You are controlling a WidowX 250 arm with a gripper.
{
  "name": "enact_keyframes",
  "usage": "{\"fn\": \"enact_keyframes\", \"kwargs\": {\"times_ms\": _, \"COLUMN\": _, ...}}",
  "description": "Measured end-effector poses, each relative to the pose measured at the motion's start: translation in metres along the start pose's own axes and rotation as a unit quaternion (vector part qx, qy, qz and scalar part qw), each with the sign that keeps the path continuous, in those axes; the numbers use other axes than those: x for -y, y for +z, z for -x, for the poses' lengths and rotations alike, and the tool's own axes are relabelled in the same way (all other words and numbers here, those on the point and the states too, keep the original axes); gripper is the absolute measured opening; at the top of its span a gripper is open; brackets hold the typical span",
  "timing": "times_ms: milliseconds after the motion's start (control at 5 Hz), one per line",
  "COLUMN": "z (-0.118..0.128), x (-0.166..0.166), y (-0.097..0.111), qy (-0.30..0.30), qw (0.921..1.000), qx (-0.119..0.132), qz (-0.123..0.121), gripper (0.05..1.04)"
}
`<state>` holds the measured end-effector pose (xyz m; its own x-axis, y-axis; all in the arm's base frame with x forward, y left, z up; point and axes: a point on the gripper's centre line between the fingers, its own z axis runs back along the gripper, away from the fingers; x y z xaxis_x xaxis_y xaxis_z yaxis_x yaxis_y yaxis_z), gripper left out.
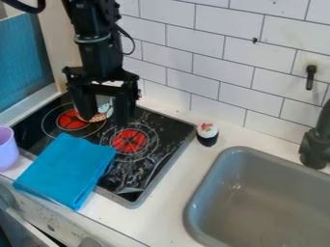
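We see the black gripper (104, 108) hanging over the far left part of the stovetop (152, 172), its jaws parted with a wide gap between them. A small patterned thing (101, 115), pale with brown and some spotted marking, shows in and around that gap, close to the far left burner (71, 119); the left jaw covers part of it, so we cannot make out its whole shape, nor whether either jaw touches it. As we judge it, the work has got as far as having the gripper placed about this thing, while a closed grip is not yet made, and we see no clear sign of a lift. Whether the thing rests on the glass or a little above it, we cannot tell. The other things stand apart from the gripper: a folded blue cloth (66, 169) lies over the near left edge of the stovetop and onto the counter (169, 202), a purple cup (6, 149) stands at the far left of our view, and a toy sushi roll (207, 134) sits upright just beyond the stovetop's right edge, between it and the grey sink (193, 212). We see none of these in the gripper's hold.
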<state>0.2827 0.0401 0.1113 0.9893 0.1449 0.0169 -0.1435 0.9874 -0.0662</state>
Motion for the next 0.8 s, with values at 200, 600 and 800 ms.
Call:
{"fn": "enact_keyframes", "kwargs": {"times_ms": 200, "z": 0.001, "x": 0.0, "y": -0.008, "qy": -0.001, "qw": 0.9999, "qx": -0.015, "qz": 0.0, "gripper": 1.001}}
{"fn": "enact_keyframes", "kwargs": {"times_ms": 600, "z": -0.061, "x": -0.006, "y": -0.022, "qy": -0.086, "qw": 0.996, "qx": 0.021, "qz": -0.01, "gripper": 1.001}}
{"fn": "enact_keyframes", "kwargs": {"times_ms": 800, "z": -0.079, "x": -0.01, "y": -0.025, "qy": -0.133, "qw": 0.9903, "qx": 0.038, "qz": -0.013, "gripper": 1.001}}
